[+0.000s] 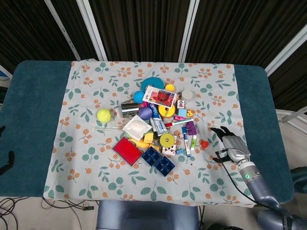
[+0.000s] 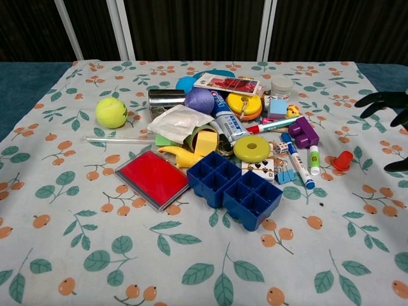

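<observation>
My right hand (image 1: pixel 232 145) hovers over the right side of the flowered cloth (image 1: pixel 86 158) with its dark fingers spread and nothing in it. In the chest view its fingertips (image 2: pixel 386 102) show at the right edge. Nearest to it is a small red cap (image 1: pixel 204 143), just left of the fingers, not touched. Beyond that lie a white marker (image 1: pixel 193 141), a blue marker (image 1: pixel 185 139) and a purple block (image 1: pixel 191 127). Only dark fingertips of my left hand (image 1: pixel 6 162) show at the left edge of the head view, apart and off the cloth.
A heap in the middle holds a blue compartment tray (image 2: pixel 234 189), a red flat case (image 2: pixel 154 178), a yellow ring (image 2: pixel 252 148), toothpaste (image 2: pixel 226 119), a steel cup (image 2: pixel 166 100) and a purple ball (image 2: pixel 199 100). A tennis ball (image 2: pixel 111 111) lies left. Teal table (image 1: pixel 29 110) borders the cloth.
</observation>
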